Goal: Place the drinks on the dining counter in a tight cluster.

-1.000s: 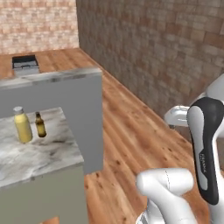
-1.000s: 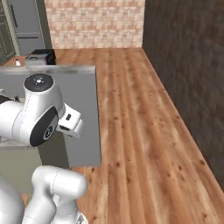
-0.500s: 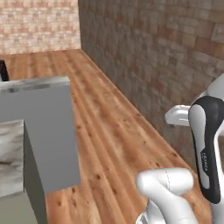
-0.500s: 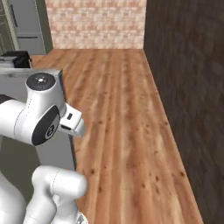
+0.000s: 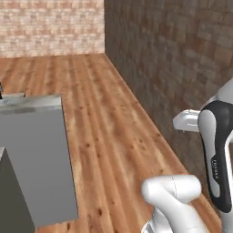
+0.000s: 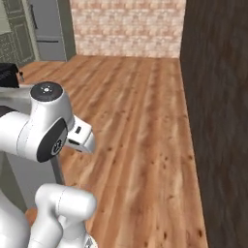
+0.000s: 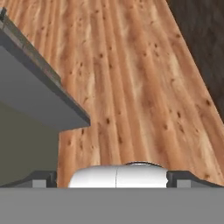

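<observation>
The gripper [image 7: 112, 180] stood wide and empty over the wood floor [image 7: 140, 83], with the grey counter [image 7: 30, 87] at nine o'clock.

The floor [image 5: 104, 123] is warm plank wood with dark knots — smooth, with a faint sheen. Beside it the wall [image 5: 182, 59] is rough dark brick. The counter [image 5: 38, 154] side looks flat matt grey — plain, unpatterned.

floor [image 5: 104, 118]: orange-brown wood planks | wall [image 5: 173, 54]: dark brown brick | counter side [image 5: 38, 159]: plain grey
</observation>
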